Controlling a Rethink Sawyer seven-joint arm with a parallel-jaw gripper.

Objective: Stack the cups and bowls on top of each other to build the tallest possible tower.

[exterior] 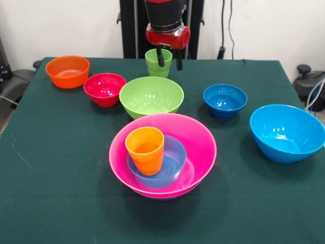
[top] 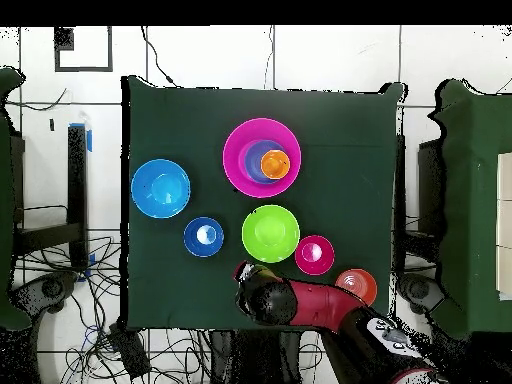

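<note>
The tower is a wide pink bowl point(exterior: 200, 147) point(top: 240, 150) holding a small light-blue bowl point(exterior: 175, 157), with the orange cup point(exterior: 145, 150) point(top: 274, 163) standing upright in it. The purple bowl does not clearly show. The light green cup point(exterior: 154, 63) stands at the table's far side, behind the lime green bowl point(exterior: 151, 95) point(top: 270, 233). My gripper point(exterior: 170, 60) point(top: 245, 272) is open and hangs at this cup. One finger point(exterior: 161, 57) is in front of the cup's near wall and the other is outside its right wall. In the overhead view the arm hides the cup.
The small orange bowl point(exterior: 67, 71) point(top: 357, 286) and the red bowl point(exterior: 104, 89) point(top: 314, 254) stand at the far left of the front view. The dark-blue bowl point(exterior: 225, 100) point(top: 204, 236) and the large sky-blue bowl point(exterior: 287, 133) point(top: 160, 187) stand at the right.
</note>
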